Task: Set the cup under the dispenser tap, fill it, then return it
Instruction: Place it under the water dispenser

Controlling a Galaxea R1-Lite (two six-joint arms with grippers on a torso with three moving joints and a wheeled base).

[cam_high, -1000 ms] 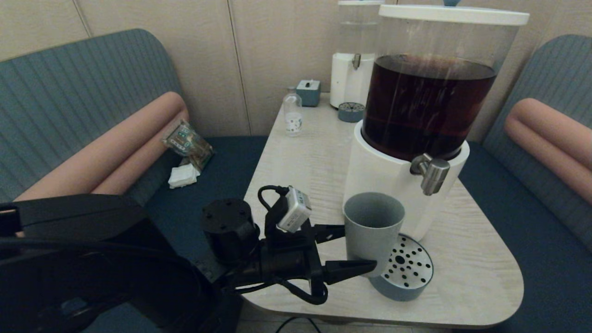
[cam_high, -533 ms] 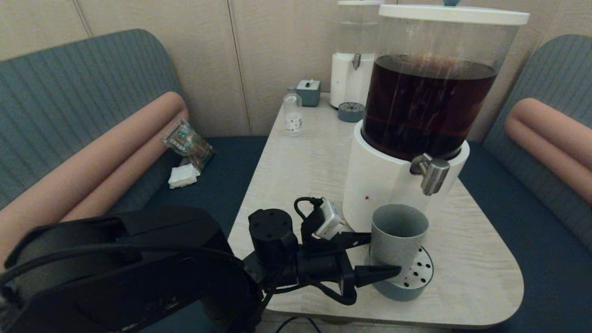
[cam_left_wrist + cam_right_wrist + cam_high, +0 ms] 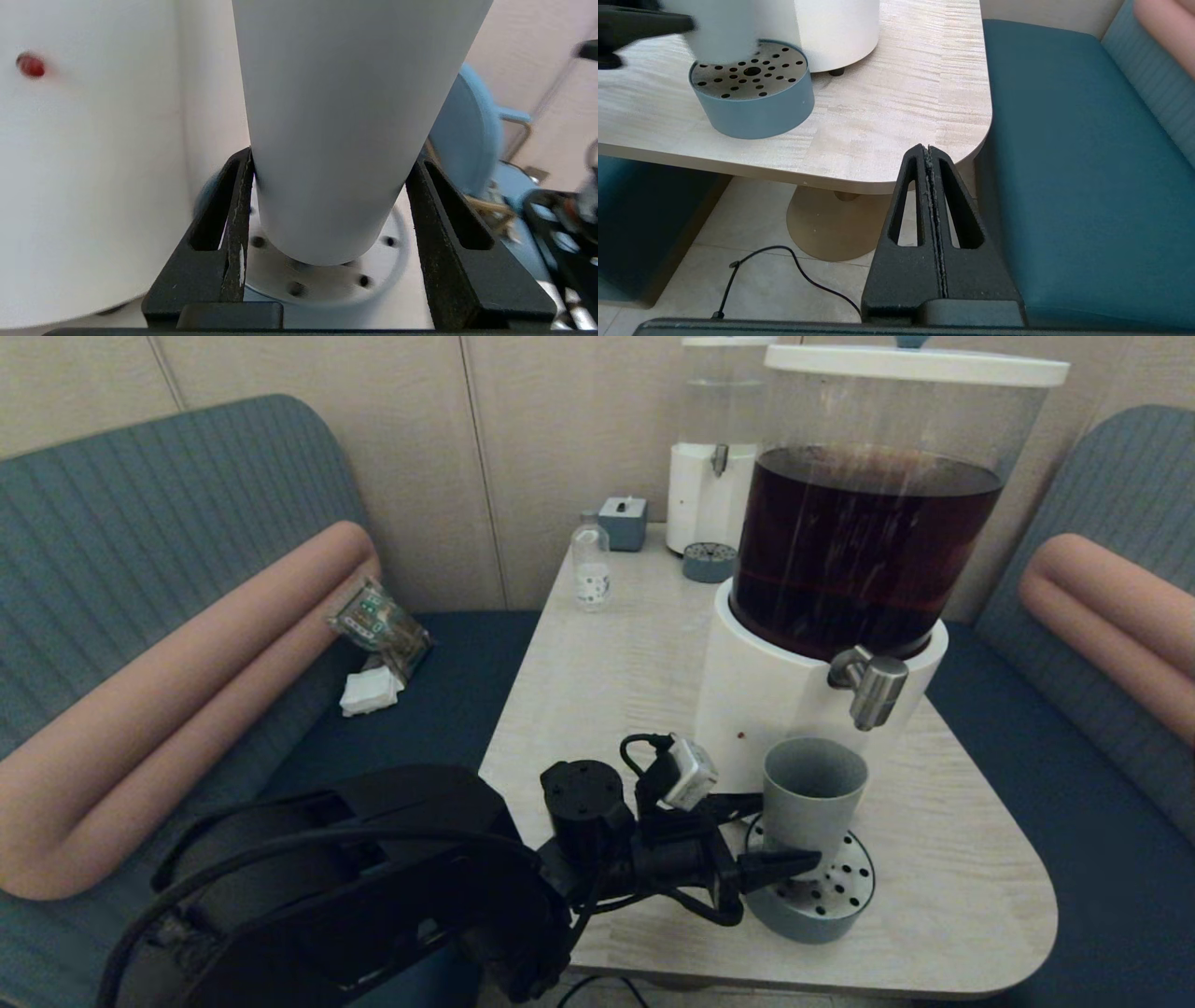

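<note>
The grey-blue cup (image 3: 810,798) stands upright over the round perforated drip tray (image 3: 826,896), just in front of the dispenser's white base (image 3: 761,700). My left gripper (image 3: 780,835) is shut on the cup low on its wall, one finger on each side. In the left wrist view the cup (image 3: 336,116) fills the gap in the left gripper (image 3: 331,161), its bottom close over the tray (image 3: 327,284). The steel dispenser tap (image 3: 873,689) hangs above, slightly right of the cup's rim. My right gripper (image 3: 928,150) is shut and empty, low beside the table's corner.
A smaller clear-tank dispenser (image 3: 714,457), its own little tray (image 3: 709,562), a small clear bottle (image 3: 591,565) and a grey-blue box (image 3: 623,523) stand at the table's back. A snack packet (image 3: 378,621) and tissue (image 3: 371,691) lie on the left bench. A cable (image 3: 784,254) runs along the floor.
My left gripper has carried the cup to the right and toward the dispenser, from the tray's left edge to over the tray, nearer below the tap.
</note>
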